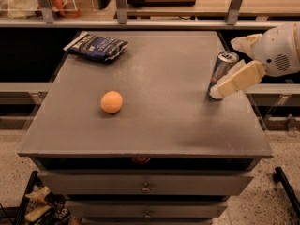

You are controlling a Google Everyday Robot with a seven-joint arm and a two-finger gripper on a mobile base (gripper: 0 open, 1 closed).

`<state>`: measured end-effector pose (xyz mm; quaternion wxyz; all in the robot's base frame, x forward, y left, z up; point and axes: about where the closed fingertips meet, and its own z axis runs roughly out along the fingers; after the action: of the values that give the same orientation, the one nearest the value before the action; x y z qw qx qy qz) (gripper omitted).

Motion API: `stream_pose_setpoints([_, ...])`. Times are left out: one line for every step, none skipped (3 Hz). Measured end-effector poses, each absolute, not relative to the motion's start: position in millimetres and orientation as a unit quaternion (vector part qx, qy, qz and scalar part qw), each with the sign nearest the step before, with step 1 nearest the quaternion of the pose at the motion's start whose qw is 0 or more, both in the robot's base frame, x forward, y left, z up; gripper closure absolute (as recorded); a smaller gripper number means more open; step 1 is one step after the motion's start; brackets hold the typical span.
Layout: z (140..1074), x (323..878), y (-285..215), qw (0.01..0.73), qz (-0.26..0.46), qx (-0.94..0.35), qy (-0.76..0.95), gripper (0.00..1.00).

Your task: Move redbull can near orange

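Well apart from the orange (pixel 111 101), the blue-and-silver redbull can (pixel 224 61) stands against the end effector (pixel 224 74), grip unclear.

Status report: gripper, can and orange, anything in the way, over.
Gripper at the can, table's right side. Can well right of the orange. Nothing between them; snack bag back left.

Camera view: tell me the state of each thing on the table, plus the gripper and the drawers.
redbull can: standing, table's right side, apart from the orange.
orange: resting left of centre, untouched.
snack bag: lying flat, back left corner.
gripper: at the redbull can.
drawers: shut.
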<state>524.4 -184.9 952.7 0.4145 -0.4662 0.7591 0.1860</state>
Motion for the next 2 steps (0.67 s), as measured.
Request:
stream_pose_setpoints([946.2, 541.4, -191.9, 0.426, 0.192, -0.461, 0.754, 0.00])
stream_pose_setpoints([941.7, 556.2, -197.4, 0.435, 0.194, -0.457, 0.751, 0.00])
